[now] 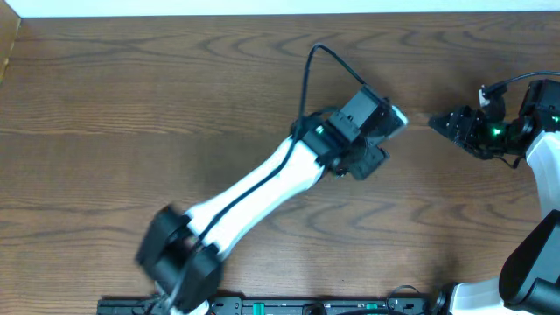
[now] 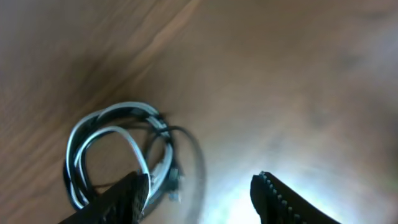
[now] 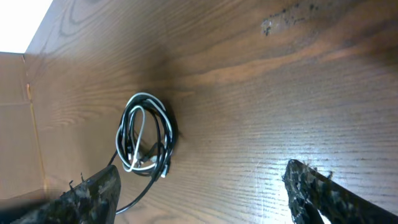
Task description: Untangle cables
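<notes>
The cables [image 3: 146, 134] lie on the wooden table as one small coiled bundle, white and black cords wound together. One black end trails toward my right gripper's left finger [image 3: 87, 193]. My right gripper [image 3: 199, 186] is open and low over the table, with the bundle ahead and to its left. In the left wrist view the bundle [image 2: 118, 149] is blurred and close. My left gripper [image 2: 199, 186] is open, and its left finger [image 2: 127, 196] overlaps the bundle's near edge. In the overhead view the left gripper [image 1: 389, 122] hides the cables, and the right gripper [image 1: 436, 122] faces it from the right.
The left arm [image 1: 262, 184] lies diagonally across the table [image 1: 131, 105], with its own black wire [image 1: 308, 70] arching above it. A cardboard wall [image 3: 18, 112] stands at the table's left edge. The right arm's base [image 1: 534, 254] is at the lower right.
</notes>
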Available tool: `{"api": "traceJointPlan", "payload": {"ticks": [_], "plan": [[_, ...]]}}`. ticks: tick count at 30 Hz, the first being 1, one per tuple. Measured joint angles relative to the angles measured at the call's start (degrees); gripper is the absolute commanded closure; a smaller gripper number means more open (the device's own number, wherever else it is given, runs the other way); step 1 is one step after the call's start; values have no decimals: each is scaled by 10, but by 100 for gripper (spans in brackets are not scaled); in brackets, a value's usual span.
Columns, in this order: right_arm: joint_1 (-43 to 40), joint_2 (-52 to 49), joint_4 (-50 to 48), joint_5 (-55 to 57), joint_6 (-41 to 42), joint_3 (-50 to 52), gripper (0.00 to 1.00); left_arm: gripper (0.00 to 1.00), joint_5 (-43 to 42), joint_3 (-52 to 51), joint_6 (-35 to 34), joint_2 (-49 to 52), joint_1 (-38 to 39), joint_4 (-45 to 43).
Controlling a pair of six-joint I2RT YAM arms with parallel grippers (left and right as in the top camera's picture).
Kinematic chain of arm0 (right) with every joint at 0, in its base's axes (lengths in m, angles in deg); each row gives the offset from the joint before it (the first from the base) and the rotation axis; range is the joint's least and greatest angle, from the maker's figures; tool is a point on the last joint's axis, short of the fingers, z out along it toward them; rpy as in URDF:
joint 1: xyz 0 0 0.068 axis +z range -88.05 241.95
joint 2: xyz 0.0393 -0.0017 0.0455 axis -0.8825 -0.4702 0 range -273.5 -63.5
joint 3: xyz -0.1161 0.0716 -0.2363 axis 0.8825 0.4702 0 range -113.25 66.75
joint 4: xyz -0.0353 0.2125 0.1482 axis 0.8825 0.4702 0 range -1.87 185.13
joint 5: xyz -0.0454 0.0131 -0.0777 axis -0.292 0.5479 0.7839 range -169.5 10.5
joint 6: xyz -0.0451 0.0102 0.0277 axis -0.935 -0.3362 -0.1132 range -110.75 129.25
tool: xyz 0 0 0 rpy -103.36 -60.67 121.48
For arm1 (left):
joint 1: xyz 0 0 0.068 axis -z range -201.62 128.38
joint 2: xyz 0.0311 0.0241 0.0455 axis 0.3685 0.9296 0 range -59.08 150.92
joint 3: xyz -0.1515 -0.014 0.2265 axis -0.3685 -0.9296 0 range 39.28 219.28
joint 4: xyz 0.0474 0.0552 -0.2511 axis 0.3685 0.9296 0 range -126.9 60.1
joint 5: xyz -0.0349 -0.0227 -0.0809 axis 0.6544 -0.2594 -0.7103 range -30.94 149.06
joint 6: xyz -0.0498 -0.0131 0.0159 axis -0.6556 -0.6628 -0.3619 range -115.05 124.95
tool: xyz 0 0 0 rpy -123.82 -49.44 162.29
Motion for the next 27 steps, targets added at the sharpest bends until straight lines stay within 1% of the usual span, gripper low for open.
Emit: {"api": "traceJointPlan", "payload": {"ticks": [5, 10, 11, 12, 14, 19, 22, 25, 27], "plan": [[0, 0, 12, 2, -4, 0, 18, 43, 43, 0, -38, 103, -37, -34], [1, 0, 14, 3, -6, 0, 18, 43, 75, 0, -50, 139, -46, -41], [1, 0, 14, 3, -7, 0, 18, 48, 79, 0, -51, 144, -45, -41], [1, 0, 14, 4, -7, 0, 18, 56, 84, 0, -53, 148, -44, -41], [1, 0, 14, 4, -9, 0, 18, 92, 89, 0, -54, 159, -42, -41], [2, 0, 14, 4, -11, 0, 16, 93, 93, 0, -66, 165, -42, -35], [10, 0, 13, 5, -22, 0, 16, 93, 92, 0, -89, 145, -42, -7], [28, 0, 12, 6, -31, 0, 16, 93, 81, 0, -108, 91, -42, 10], [43, 0, 10, 6, -36, 0, 17, 93, 59, 0, -121, 15, -44, 12]]}}
